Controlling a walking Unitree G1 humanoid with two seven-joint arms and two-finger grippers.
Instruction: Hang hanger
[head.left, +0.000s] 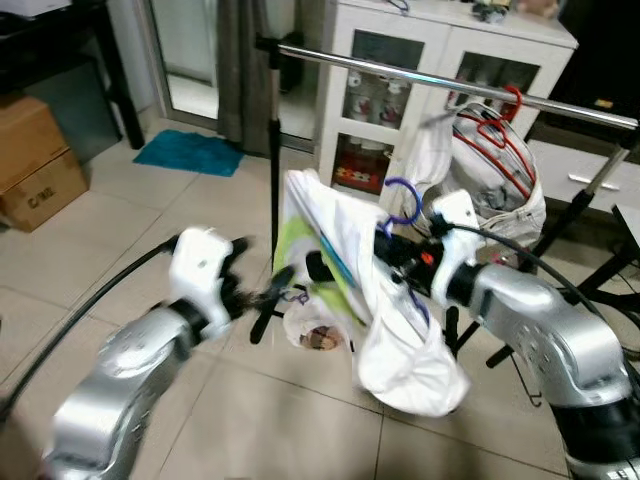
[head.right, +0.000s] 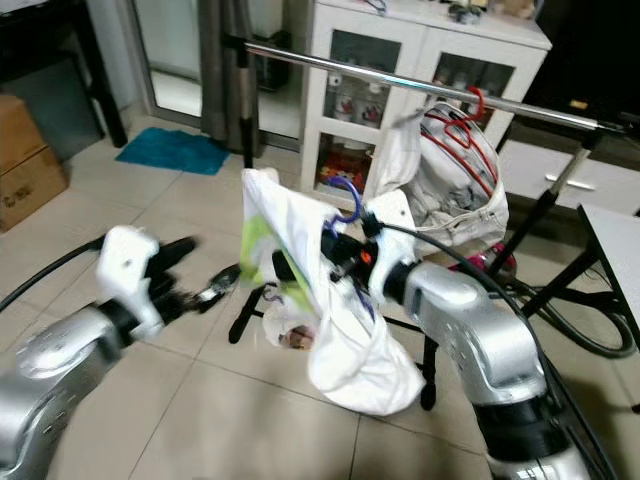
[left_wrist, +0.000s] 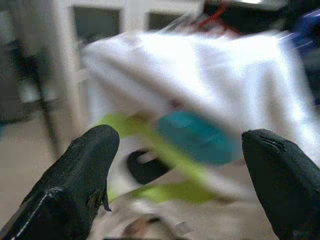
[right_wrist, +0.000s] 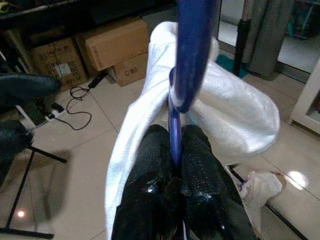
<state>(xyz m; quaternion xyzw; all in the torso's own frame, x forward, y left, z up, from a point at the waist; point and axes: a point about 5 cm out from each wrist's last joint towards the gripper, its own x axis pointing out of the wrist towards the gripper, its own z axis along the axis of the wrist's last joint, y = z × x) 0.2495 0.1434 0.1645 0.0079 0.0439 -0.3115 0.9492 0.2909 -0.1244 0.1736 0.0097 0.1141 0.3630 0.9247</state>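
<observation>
From the left eye view, your right gripper (head.left: 385, 250) sat just right of centre, its fingers pinched together on the blue hanger (head.left: 403, 203), whose hook curled up at about 12 o'clock from the grip. A white garment (head.left: 385, 315) with green and teal print hung on that hanger and sagged toward 6 o'clock, below and in front of the metal rail (head.left: 440, 82). At 1 o'clock on the rail, red hangers (head.left: 500, 135) carried pale clothes (head.left: 490, 190). Your left gripper (head.left: 268, 290) was at 9 o'clock from the garment, close beside it, and blurred. A white cabinet (head.left: 400, 70) stood behind the rail, a teal mat (head.left: 190, 152) lay at 10 o'clock, and cardboard boxes (head.left: 35, 160) sat at the far 9 o'clock edge; the print on the lower box looked like "C/NO". In the right eye view, a small white bag (head.right: 290, 328) lay on the tiled floor (head.right: 180, 400) under the garment, beside the rack's black foot (head.right: 245, 310). In the left wrist view, your two black fingertips (left_wrist: 85, 170) stood wide apart with nothing between them, and the blurred garment was ahead of them. In the right wrist view, your fingers (right_wrist: 197, 165) were clamped on the hanger's blue shaft, white cloth draped over them. One cardboard box (right_wrist: 127, 67) bore writing, something like "C/NO".
</observation>
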